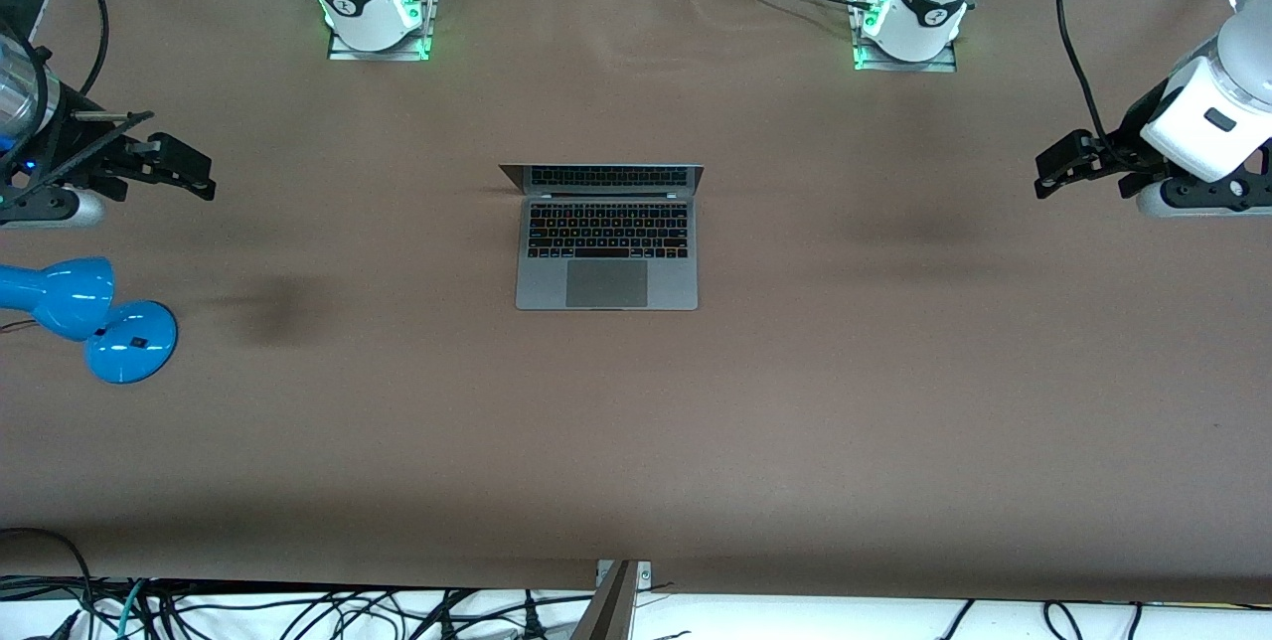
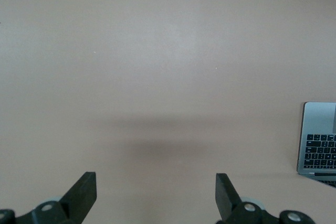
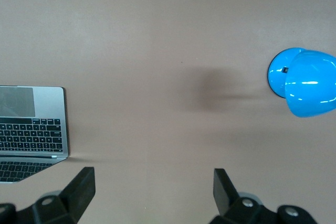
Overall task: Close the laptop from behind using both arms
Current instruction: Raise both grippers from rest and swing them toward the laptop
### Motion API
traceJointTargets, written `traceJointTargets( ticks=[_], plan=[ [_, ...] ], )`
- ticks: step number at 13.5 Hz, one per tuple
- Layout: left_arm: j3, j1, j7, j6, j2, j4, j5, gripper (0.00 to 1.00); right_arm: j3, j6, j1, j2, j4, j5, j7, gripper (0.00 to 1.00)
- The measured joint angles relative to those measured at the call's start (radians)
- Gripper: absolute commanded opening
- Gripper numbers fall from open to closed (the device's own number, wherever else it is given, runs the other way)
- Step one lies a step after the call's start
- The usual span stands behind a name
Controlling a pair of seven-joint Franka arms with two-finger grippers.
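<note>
The space-grey laptop (image 1: pixel 606 247) lies open in the middle of the brown table (image 1: pixel 636 441), its screen (image 1: pixel 602 178) standing on the side toward the robot bases. Part of it shows in the left wrist view (image 2: pixel 320 140) and in the right wrist view (image 3: pixel 31 129). My left gripper (image 1: pixel 1045 168) hangs open and empty over the table's left-arm end, well away from the laptop; its fingers (image 2: pixel 84 192) show over bare table. My right gripper (image 1: pixel 194 173) hangs open and empty over the right-arm end; its fingers (image 3: pixel 81 187) show over bare table too.
A blue lamp (image 1: pixel 94 317) lies on the table at the right arm's end, nearer the front camera than the right gripper; it also shows in the right wrist view (image 3: pixel 304 82). Cables hang below the table's front edge.
</note>
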Motion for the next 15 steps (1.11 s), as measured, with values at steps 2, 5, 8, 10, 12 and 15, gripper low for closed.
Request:
traceJointTargets(
  ticks=[2, 5, 8, 10, 12, 15],
  plan=[
    [0.0, 0.0, 0.0, 0.0, 0.0, 0.0, 0.0, 1.0, 0.0, -0.005, 0.0, 0.001, 0.0, 0.0, 0.0, 1.0],
    [0.0, 0.0, 0.0, 0.0, 0.0, 0.0, 0.0, 1.0, 0.0, -0.011, 0.001, 0.001, 0.0, 0.0, 0.001, 1.0],
    [0.0, 0.0, 0.0, 0.0, 0.0, -0.001, 0.0, 1.0, 0.0, -0.012, 0.001, 0.001, 0.0, 0.0, 0.001, 1.0],
    [0.0, 0.0, 0.0, 0.0, 0.0, -0.001, 0.0, 1.0, 0.0, -0.013, 0.001, 0.002, 0.0, 0.0, 0.001, 1.0],
    [-0.002, 0.0, 0.0, 0.0, 0.0, -0.001, 0.0, 1.0, 0.0, -0.014, 0.001, 0.008, 0.0, 0.0, 0.001, 1.0],
    [-0.02, -0.002, -0.003, 0.0, 0.0, -0.003, 0.0, 1.0, 0.0, -0.016, 0.001, 0.014, 0.0, 0.0, 0.001, 1.0]
  ],
)
